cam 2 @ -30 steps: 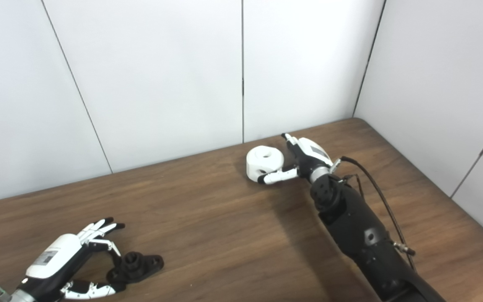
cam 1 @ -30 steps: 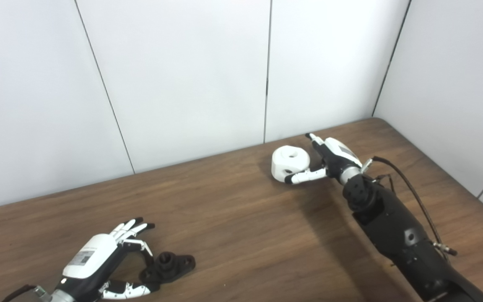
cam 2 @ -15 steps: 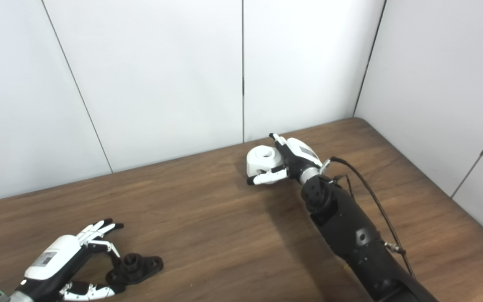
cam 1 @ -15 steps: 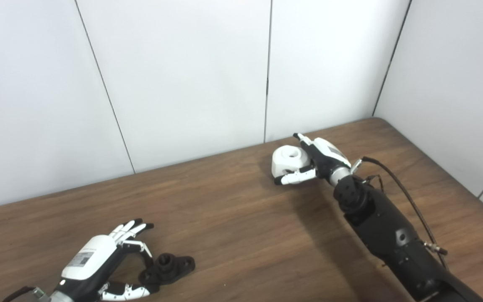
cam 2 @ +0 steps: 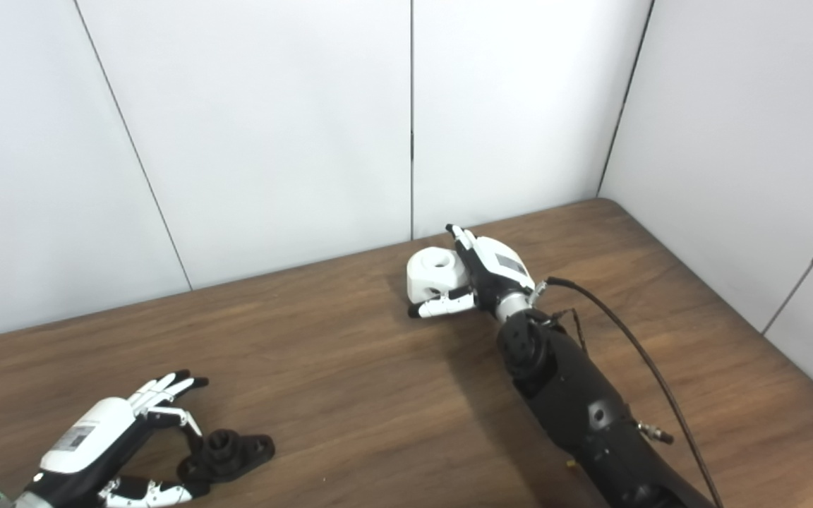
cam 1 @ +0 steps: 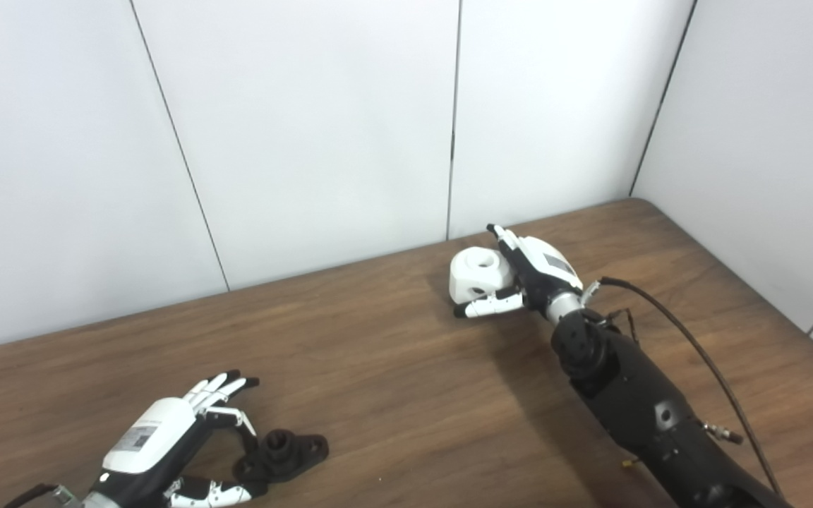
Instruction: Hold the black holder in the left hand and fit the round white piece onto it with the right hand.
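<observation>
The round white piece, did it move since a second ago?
Yes. The right hand slid in against the round white piece and nudged it slightly left along the table. The left hand and black holder stayed put, holder gripped.

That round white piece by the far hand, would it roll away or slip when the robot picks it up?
Probably not roll: the round white piece sits flat on the table, hole facing up. It looks like rigid plastic, so it should keep its shape. Its smooth curved side could slip, though the right hand has its thumb in front and its fingers behind, which should steady it.
</observation>
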Motion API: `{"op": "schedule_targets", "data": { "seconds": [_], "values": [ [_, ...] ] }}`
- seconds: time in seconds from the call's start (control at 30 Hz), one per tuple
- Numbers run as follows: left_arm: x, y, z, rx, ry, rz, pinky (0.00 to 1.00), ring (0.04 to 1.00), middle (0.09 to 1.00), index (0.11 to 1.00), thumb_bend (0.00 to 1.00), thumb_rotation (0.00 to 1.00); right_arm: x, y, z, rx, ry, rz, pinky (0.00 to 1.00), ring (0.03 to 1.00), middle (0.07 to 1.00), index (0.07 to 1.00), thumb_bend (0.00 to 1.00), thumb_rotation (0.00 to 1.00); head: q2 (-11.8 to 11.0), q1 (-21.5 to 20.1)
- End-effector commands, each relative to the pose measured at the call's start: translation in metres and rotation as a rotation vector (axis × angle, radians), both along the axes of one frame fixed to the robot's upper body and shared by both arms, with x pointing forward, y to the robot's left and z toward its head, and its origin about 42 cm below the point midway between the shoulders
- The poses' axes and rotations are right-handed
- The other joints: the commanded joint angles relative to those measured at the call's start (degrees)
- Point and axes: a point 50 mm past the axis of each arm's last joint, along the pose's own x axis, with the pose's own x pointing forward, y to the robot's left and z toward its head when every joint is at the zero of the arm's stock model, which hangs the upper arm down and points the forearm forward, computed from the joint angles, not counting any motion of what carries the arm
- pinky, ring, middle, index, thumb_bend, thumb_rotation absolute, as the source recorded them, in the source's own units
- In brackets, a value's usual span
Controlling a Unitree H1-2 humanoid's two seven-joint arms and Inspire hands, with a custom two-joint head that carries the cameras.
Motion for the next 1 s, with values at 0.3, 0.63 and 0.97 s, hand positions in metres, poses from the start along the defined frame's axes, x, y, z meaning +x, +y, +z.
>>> {"op": "schedule_targets", "data": {
  "seconds": [0.3, 0.63, 0.97],
  "values": [
    [-0.0081, 0.0153, -0.0087, 0.094, 0.044, -0.006, 1.0, 1.0, 0.941, 0.482, 0.52, 0.05, 0.0073, 0.0015, 0.0279, -0.025, -0.137, 0.034, 0.79, 0.912, 0.869, 0.484, 0.5, 0.14, 0.08, -0.05],
    [-0.0082, 0.0149, -0.01, 0.093, 0.047, -0.004, 1.0, 1.0, 0.939, 0.482, 0.52, 0.05, 0.0062, -0.0002, 0.0266, 0.015, -0.157, 0.029, 0.74, 0.885, 0.859, 0.483, 0.5, 0.14, -0.24, 0.13],
    [-0.0075, 0.0141, -0.0097, 0.09, 0.045, -0.006, 1.0, 1.0, 0.931, 0.482, 0.52, 0.05, 0.0057, -0.005, 0.0213, 0.129, -0.11, 0.018, 0.68, 0.903, 0.941, 0.852, 0.9, 0.23, -0.51, 0.27]
  ]
}}
